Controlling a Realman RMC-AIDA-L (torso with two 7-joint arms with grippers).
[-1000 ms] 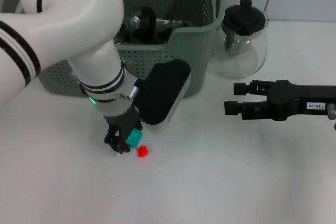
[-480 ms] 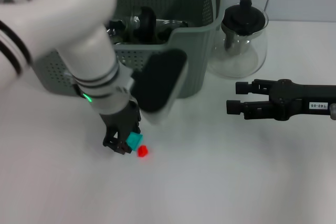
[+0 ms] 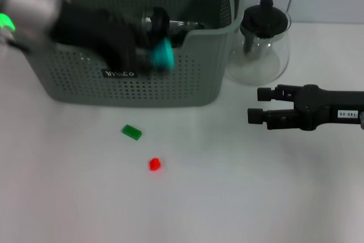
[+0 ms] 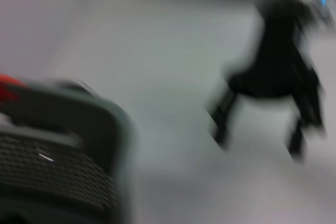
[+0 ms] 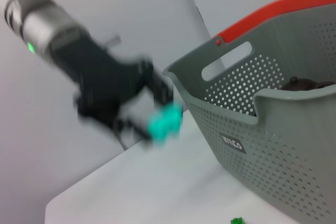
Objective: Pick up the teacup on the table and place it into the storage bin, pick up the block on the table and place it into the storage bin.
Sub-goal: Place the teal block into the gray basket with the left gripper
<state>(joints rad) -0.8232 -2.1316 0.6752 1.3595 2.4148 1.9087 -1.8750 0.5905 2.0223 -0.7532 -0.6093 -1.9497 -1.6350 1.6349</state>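
Observation:
My left gripper (image 3: 149,55) is shut on a teal block (image 3: 162,55) and holds it in the air at the front wall of the grey-green storage bin (image 3: 170,86), just below the rim. The right wrist view shows the same teal block (image 5: 164,121) in the left gripper (image 5: 140,116), beside the bin (image 5: 273,145). A glass and black object (image 3: 156,22) lies inside the bin; I cannot tell whether it is the teacup. My right gripper (image 3: 255,105) hangs open and empty over the table at the right.
A small green block (image 3: 131,132) and a smaller red block (image 3: 154,164) lie on the white table in front of the bin. A glass teapot with a black lid (image 3: 263,44) stands right of the bin, behind the right arm.
The left gripper has risen from the table with the teal block and swung back to the bin's front rim. The green block now shows. The right arm stayed put.

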